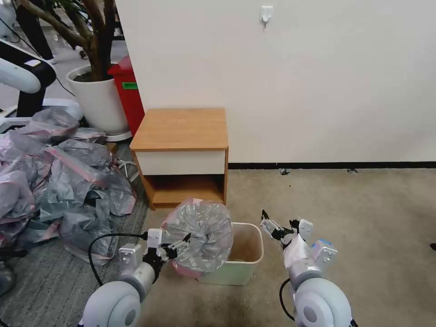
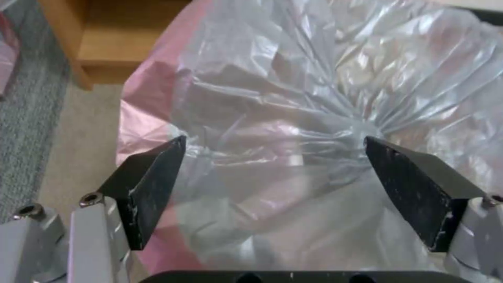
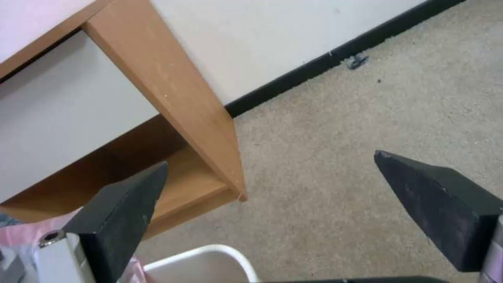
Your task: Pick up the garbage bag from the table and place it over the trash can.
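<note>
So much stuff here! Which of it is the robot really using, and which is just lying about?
In use:
- garbage bag, puffed up over the trash can
- left gripper, open at the bag
- right gripper, open beside the can
- table, top bare

Lying about:
- heap of bags
- red bin
- potted plant

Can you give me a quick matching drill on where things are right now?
Things:
1. garbage bag
2. trash can
3. right gripper
4. table

Descriptions:
A. open, holding nothing, beside the bin's right rim
B. top bare, against the wall
C. bunched over the bin's left side, in front of the open left gripper
D. on the floor in front of the nightstand

Pairs: 1-C, 2-D, 3-A, 4-B
</note>
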Robot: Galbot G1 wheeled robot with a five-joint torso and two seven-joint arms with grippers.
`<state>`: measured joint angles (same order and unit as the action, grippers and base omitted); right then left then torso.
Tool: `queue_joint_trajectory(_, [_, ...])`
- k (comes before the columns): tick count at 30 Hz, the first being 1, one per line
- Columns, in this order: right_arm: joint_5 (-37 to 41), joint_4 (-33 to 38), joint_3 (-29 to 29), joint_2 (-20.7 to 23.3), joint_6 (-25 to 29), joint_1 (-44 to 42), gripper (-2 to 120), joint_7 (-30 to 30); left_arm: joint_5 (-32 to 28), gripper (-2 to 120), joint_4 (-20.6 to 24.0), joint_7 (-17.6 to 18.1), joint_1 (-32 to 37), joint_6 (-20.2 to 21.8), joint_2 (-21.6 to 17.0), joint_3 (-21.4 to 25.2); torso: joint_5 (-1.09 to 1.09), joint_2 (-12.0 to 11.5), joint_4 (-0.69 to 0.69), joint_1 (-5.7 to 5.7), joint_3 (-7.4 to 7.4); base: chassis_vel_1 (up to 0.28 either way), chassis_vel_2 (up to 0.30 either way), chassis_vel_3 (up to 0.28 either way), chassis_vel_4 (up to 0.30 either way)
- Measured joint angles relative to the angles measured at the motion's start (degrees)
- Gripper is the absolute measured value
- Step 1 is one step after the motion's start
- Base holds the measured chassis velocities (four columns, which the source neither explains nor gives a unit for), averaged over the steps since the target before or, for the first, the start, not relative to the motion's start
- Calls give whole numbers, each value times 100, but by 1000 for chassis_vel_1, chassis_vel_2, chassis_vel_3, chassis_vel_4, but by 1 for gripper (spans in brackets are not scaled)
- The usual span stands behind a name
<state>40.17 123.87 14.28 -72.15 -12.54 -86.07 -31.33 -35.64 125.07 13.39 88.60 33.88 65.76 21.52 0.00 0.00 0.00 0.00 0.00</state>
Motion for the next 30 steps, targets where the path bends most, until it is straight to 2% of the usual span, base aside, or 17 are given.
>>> queue_joint_trajectory(10, [0, -16, 63, 16, 76, -52, 100, 4, -6, 86, -150, 109, -183, 71, -19, -197, 0, 0, 0, 0, 0, 0, 0, 0, 0])
queue_joint_trajectory(16, [3, -71, 95, 28, 126, -62, 100, 6, -165, 85, -227, 290, -335, 216, -42, -292, 0, 0, 0, 0, 0, 0, 0, 0, 0])
queue_joint_trajectory(30, [16, -133, 127, 28, 180, -47, 100, 7, -551, 79, -153, 478, -442, 477, -286, -246, 0, 0, 0, 0, 0, 0, 0, 0, 0])
